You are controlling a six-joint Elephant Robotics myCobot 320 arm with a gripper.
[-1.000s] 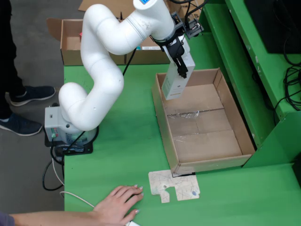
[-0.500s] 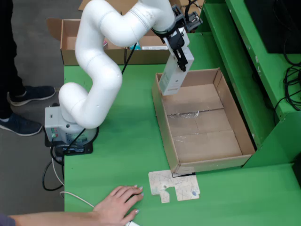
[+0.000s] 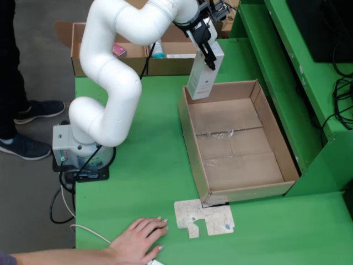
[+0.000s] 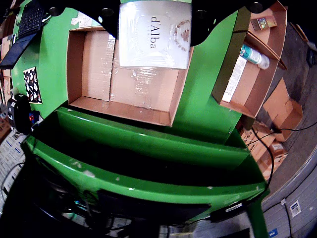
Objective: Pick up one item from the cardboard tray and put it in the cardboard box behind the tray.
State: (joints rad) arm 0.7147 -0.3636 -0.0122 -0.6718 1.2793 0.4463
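Overhead view: gripper [image 3: 205, 51] carried white carton [image 3: 203, 77] farther back

View from above was evenly lit, bright, diffuse overhead light. Soft, short shadows under the arm [image 3: 110, 66] on the counter [image 3: 149, 165]. Mild glare on tape in the tray [image 3: 237, 143]. Slightly soft overall, no motion blur. View riding on the gripper was strongly fisheye, edges bent, corners dark. The white carton [image 4: 156, 32] up close was washed out and a bit blurred, though its print was readable. Deep shadow under the green shelf edge; the bottom was murky and hard to read.
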